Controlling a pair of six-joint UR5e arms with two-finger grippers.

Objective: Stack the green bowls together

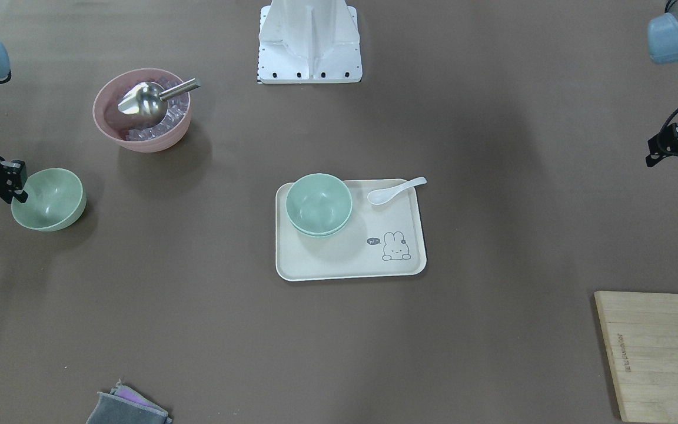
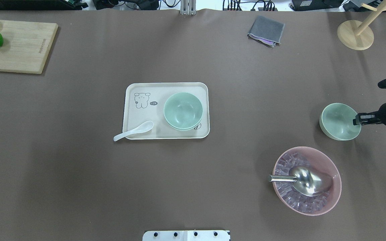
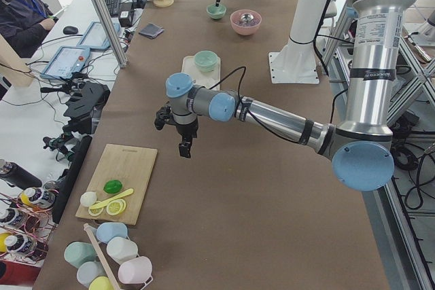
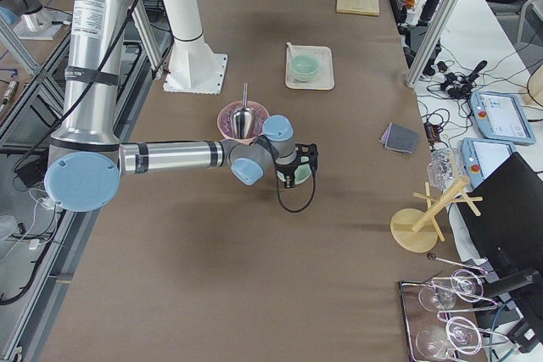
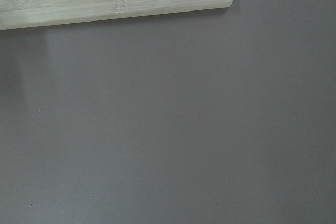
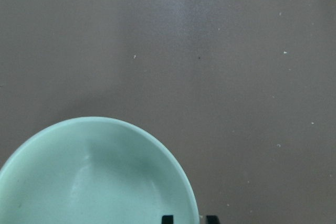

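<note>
Lone green bowl (image 2: pixel 339 121) sits just beyond the pink bowl (image 2: pixel 307 180), right claw (image 2: pixel 357 119) straddling its rim, one finger each side, probably pinching it for the lift. The other two (image 2: pixel 183 110) are already nested on the tray (image 2: pixel 166 134). Left claw (image 3: pixel 184 147) hovers idle over the surface; it's parted wide.

Bright even overhead light, soft faint shadows, sharp focus, glint on metal scoop (image 2: pixel 305 180)

Mint-green bowls, three total, all upright and plain

Two green bowls (image 1: pixel 318 204) sit nested (rims nearly flush) on the tray's corner, and a third bowl (image 1: pixel 49 198) sits alone on the counter well off to the side, near the pink bowl.
</note>
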